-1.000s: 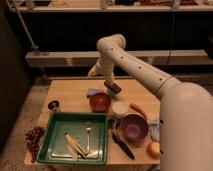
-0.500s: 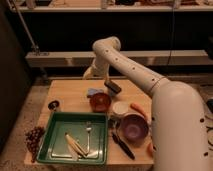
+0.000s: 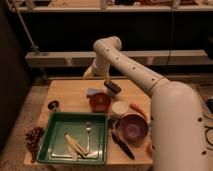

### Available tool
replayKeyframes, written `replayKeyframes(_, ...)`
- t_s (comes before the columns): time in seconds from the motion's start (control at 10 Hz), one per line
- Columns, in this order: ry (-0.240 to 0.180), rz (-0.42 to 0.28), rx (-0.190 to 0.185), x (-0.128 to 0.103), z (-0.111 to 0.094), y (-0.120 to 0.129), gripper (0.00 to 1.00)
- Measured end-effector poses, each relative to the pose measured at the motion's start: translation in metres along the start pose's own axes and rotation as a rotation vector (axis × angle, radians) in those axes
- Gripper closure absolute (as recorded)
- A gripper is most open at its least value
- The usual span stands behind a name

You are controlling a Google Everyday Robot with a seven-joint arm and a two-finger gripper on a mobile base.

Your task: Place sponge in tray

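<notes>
The small pale blue soft sponge (image 3: 92, 92) lies flat toward the back of the wooden table (image 3: 65, 92). It sits just behind the round orange bowl (image 3: 100, 102), with the black rectangular block (image 3: 112, 87) just to its right. The gripper (image 3: 89, 74) hangs over the table's far edge, just behind the sponge, fingers apart and holding nothing.

The reach looks like the step in hand. I'd come straight down on the sponge's open left side, clear of bowl and block, and pinch low so the soft pad doesn't slip.

The large green rectangular plastic tray (image 3: 52, 125) sits at the front left with a fork (image 3: 88, 134) in it. Its bare back corner seems the safest place to let go.
</notes>
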Motion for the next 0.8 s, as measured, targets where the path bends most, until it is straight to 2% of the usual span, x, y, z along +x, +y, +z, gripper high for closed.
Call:
replayKeyframes(0.1,-0.016,0.012,0.01,0.002,0.004,-0.007,0.2)
replayKeyframes(0.4,-0.047,0.035,0.01,0.004,0.014,-0.02,0.2)
replayKeyframes(0.5,-0.052,0.032,0.017,0.003,0.016,-0.027,0.2)
replayKeyframes(0.8,-0.051,0.036,0.013,0.004,0.015,-0.023,0.2)
